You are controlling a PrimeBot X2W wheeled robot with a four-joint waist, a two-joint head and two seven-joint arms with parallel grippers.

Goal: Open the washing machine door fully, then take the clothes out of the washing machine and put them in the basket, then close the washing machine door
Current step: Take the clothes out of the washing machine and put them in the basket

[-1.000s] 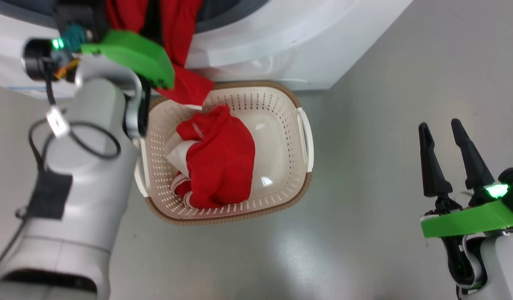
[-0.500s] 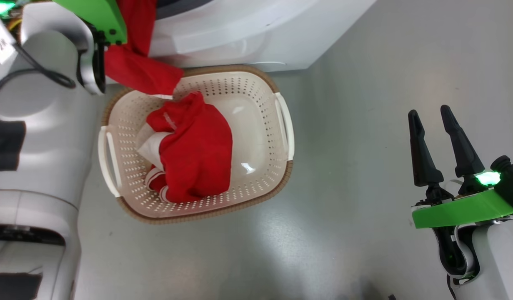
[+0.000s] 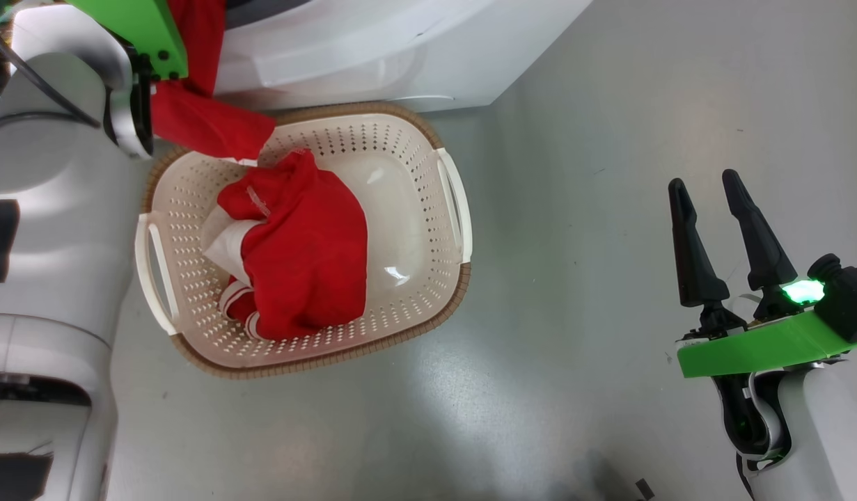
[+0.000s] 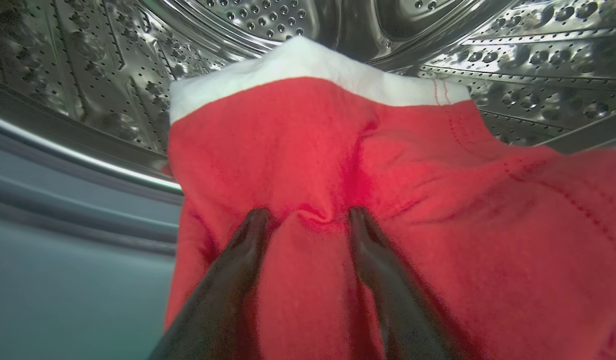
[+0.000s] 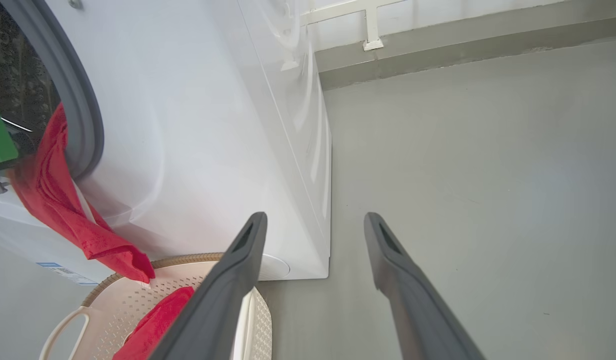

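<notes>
Left gripper (image 4: 308,211): wide, tips straddling a fold of the clothes (image 4: 388,165), nothing pinched.
Clothes: draped from drum (image 4: 538,55), trailing down to basket (image 3: 414,174), upper left.
Right gripper (image 3: 703,179): wide, empty, farther off.

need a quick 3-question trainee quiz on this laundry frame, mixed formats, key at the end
1. True or false: a red garment lies in the basket.
2. The right gripper is: A) shut on a towel; B) open, holding nothing; C) shut on a bottle.
3. Fill in: the left gripper pushes into red cloth inside the steel ____.
Key: 1 true; 2 B; 3 drum.
</notes>
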